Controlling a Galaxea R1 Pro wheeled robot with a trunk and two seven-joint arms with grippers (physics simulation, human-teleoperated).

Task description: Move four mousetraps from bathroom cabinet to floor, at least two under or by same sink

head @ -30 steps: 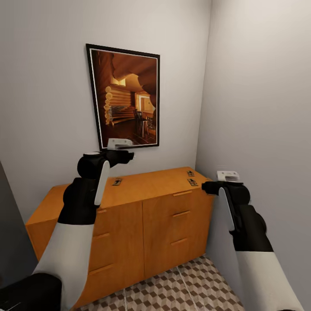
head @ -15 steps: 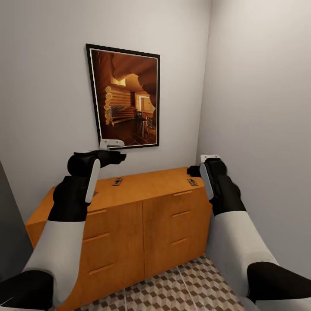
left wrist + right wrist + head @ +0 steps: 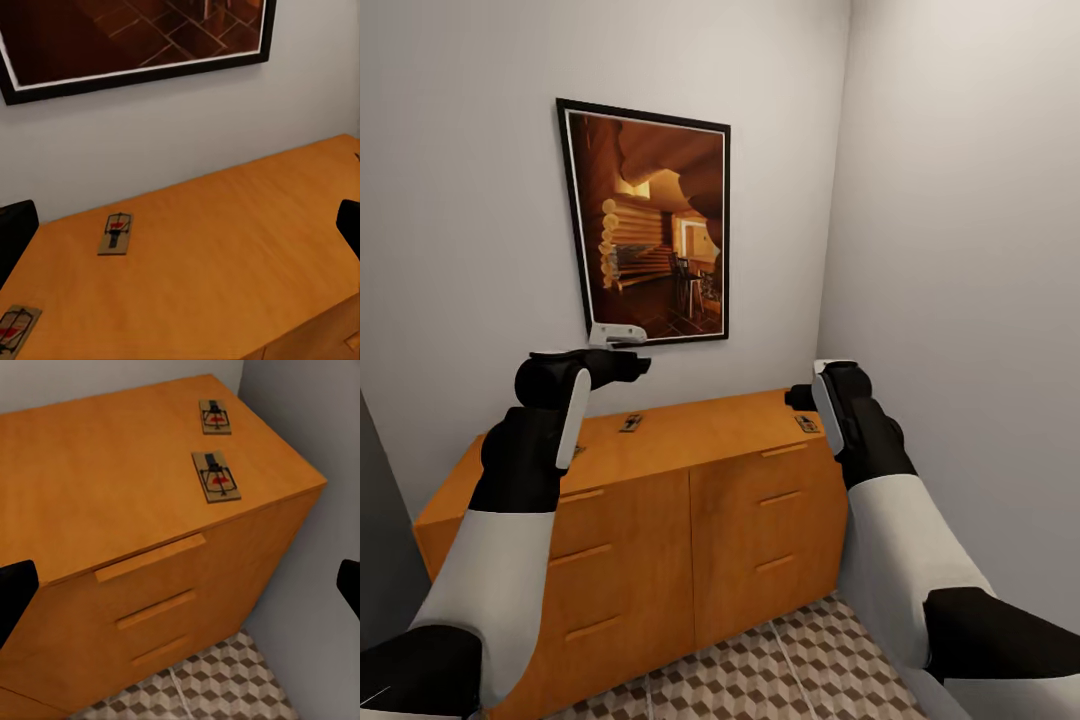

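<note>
The orange-brown cabinet [image 3: 660, 500] stands against the back wall, in the corner. One mousetrap [image 3: 631, 423] lies on its top near the back. In the left wrist view this mousetrap [image 3: 116, 233] lies flat, with a second mousetrap [image 3: 15, 328] at the frame's edge. Two more mousetraps [image 3: 214, 416] [image 3: 216, 476] lie one behind the other at the cabinet's right end. My left gripper [image 3: 630, 365] hovers above the cabinet's left half with its dark fingers [image 3: 15, 232] wide apart and nothing between them. My right gripper [image 3: 797, 397] hangs over the right end, fingers [image 3: 349, 585] also spread and empty.
A framed picture [image 3: 645, 225] of a log interior hangs above the cabinet. A grey side wall [image 3: 960, 300] runs close along the cabinet's right end. Cube-patterned bathroom floor [image 3: 760, 670] shows in front of the drawers, whose slim handles [image 3: 150, 557] all stick out.
My right arm has lifted and swung left, bringing its gripper over the cabinet's right end. My left arm shifted slightly left and down. The mousetraps have not moved.
</note>
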